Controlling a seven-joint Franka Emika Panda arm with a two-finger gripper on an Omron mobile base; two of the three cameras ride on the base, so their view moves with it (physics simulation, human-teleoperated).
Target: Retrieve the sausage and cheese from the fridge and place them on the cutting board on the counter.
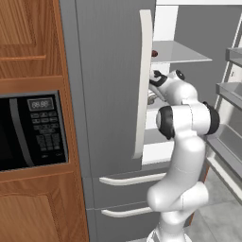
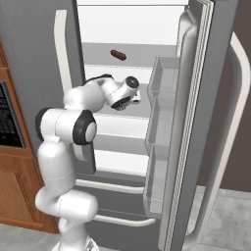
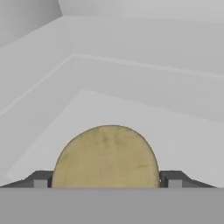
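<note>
Sausage (image 2: 118, 55), a slim dark reddish-brown cylinder with rounded ends, lies on the white fridge (image 2: 196, 122) shelf above the fingers (image 3: 106, 183). The fingers stand wide, flanking a domed, tan, speckled cheese (image 3: 106, 156) that touches both.

Tall grey fridge (image 2: 39, 59) with long white handles, its inside shelves white. On an upper shelf, a slim dark reddish-brown sausage (image 2: 118, 55). To the side, a black microwave (image 1: 28, 130) set in warm brown wood-grain cabinets (image 1: 28, 42). In the hand view, a rounded tan, faintly mottled lump (image 3: 106, 157) sits between small dark grey fingertips (image 3: 40, 178).
</note>
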